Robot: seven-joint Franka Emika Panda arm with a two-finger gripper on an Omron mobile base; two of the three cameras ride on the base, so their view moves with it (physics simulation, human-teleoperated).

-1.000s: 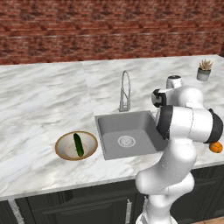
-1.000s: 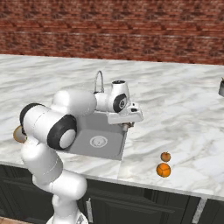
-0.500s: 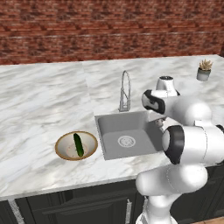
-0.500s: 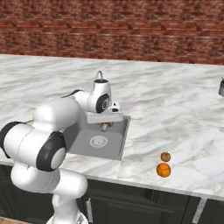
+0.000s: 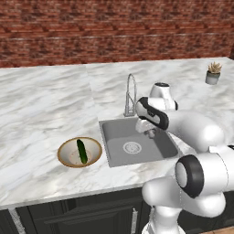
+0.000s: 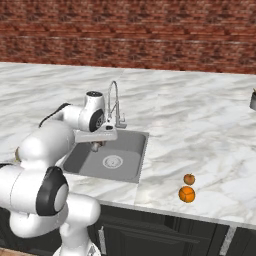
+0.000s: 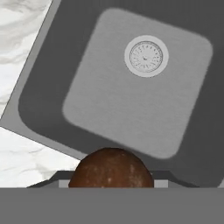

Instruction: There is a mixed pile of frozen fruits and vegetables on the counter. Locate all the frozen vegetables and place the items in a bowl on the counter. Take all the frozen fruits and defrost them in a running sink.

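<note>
While gripper [image 5: 149, 133] hung over sink [image 5: 119, 157] with jaws closed on brown-capped mushroom [image 7: 111, 168], main risk was release there: vegetable would land in basin, not bowl [image 5: 94, 145]. Cucumber [image 5: 81, 151] lay in bowl, left of sink. Faucet [image 5: 130, 94] stood just beside gripper, collision hazard. Two orange fruits [image 6: 187, 188] waited on bench [image 6: 200, 130], well right.

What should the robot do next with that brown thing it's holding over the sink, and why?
Probably carry it left toward the bowl. The gripper holds the brown-capped mushroom above the sink, but it's a vegetable and belongs beside the cucumber. The two orange fruits on the counter go in the sink.
</note>
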